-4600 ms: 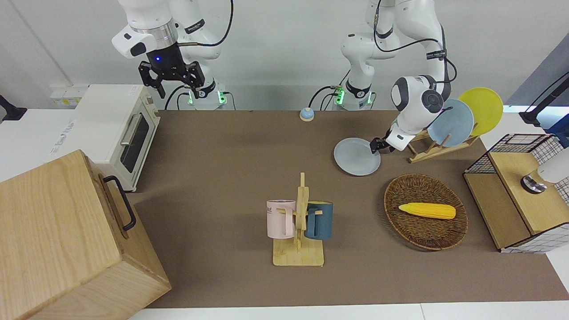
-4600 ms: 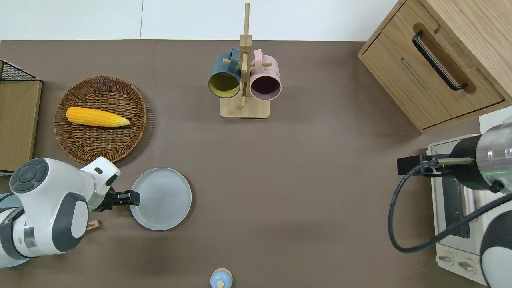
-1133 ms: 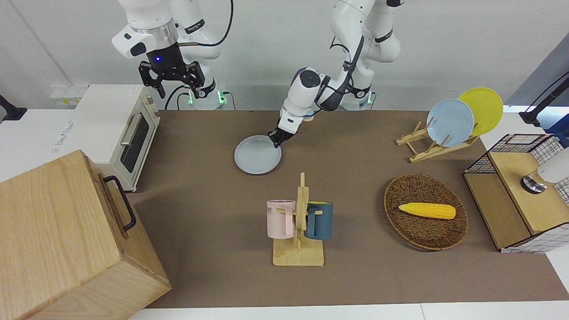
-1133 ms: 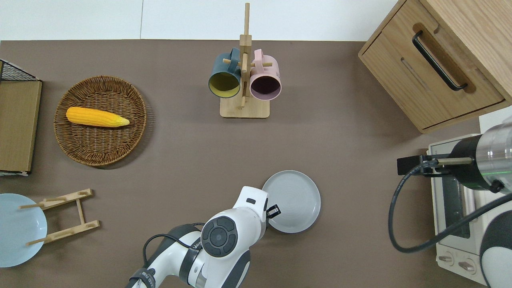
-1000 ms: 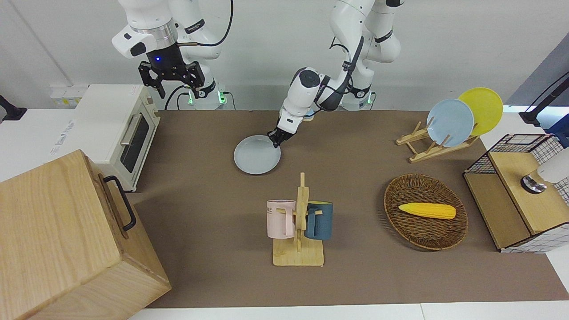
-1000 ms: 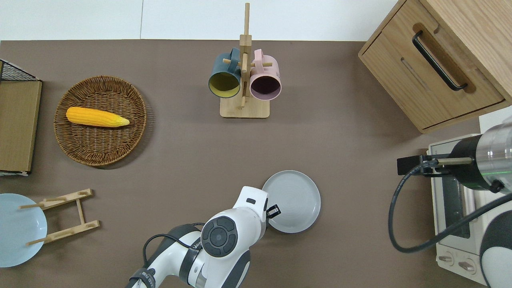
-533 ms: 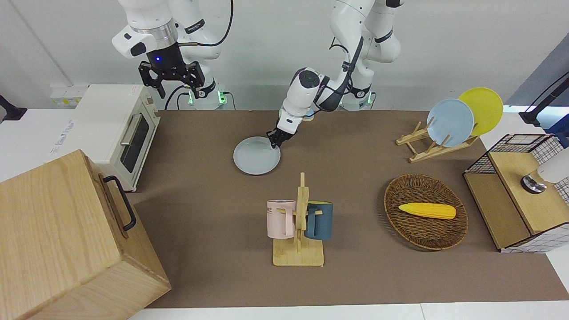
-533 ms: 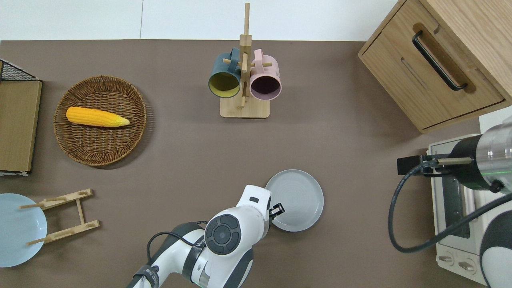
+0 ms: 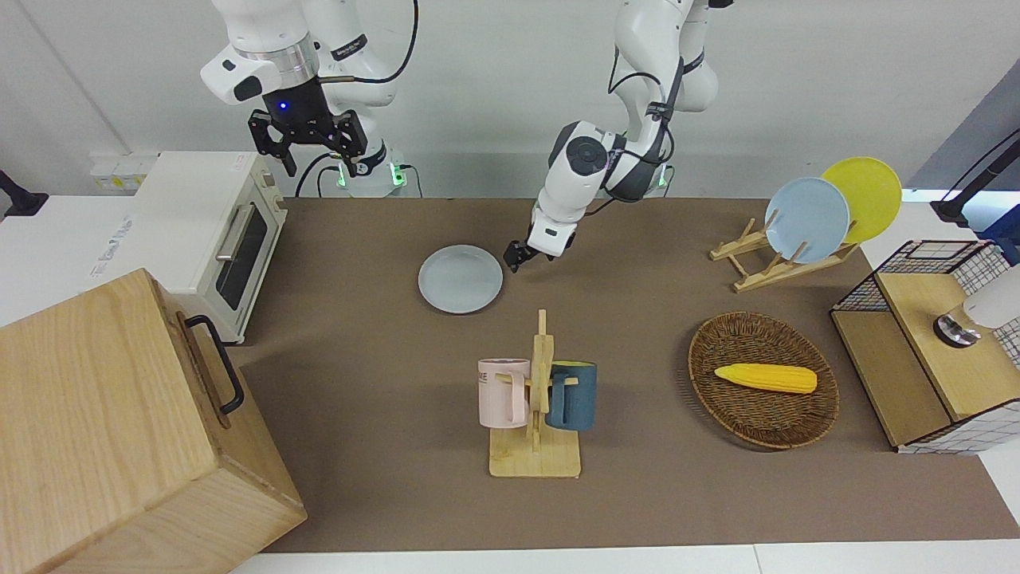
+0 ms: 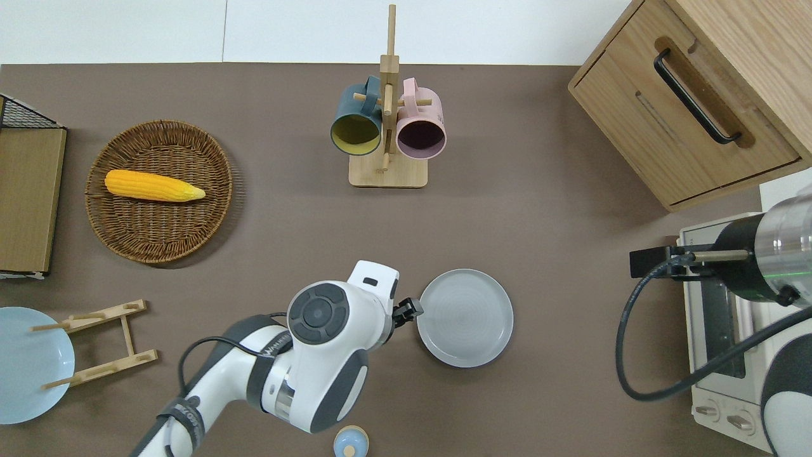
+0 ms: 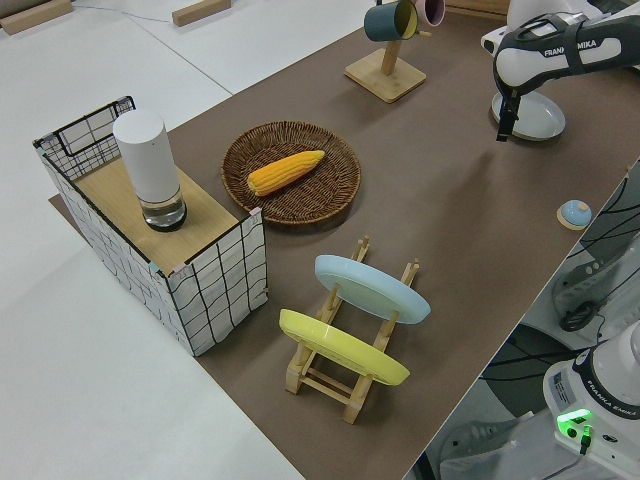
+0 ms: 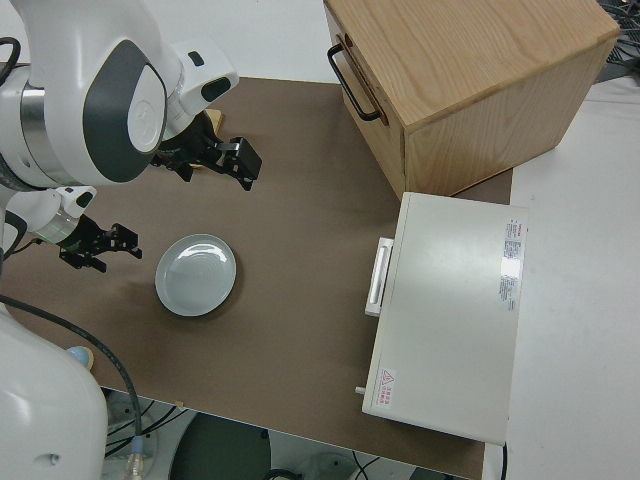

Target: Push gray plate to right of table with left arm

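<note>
The gray plate [image 9: 460,278] lies flat on the brown table [image 9: 358,239], nearer to the robots than the mug rack; it also shows in the overhead view [image 10: 465,317] and the right side view [image 12: 196,274]. My left gripper [image 9: 514,259] is shut and empty, just off the plate's rim on the side toward the left arm's end, with a small gap between them [image 10: 411,310]. My right gripper [image 9: 307,147] is open and parked.
A mug rack [image 9: 535,399] with a pink and a blue mug stands mid-table. A wicker basket [image 9: 763,391] with corn, a plate rack [image 9: 757,263] and a wire box [image 9: 932,343] fill the left arm's end. A toaster oven [image 9: 215,231] and wooden cabinet [image 9: 119,430] stand at the right arm's end.
The left gripper slid the plate from near the plate rack toward the right arm's end. In the last half second it drew back off the rim; the plate stays put.
</note>
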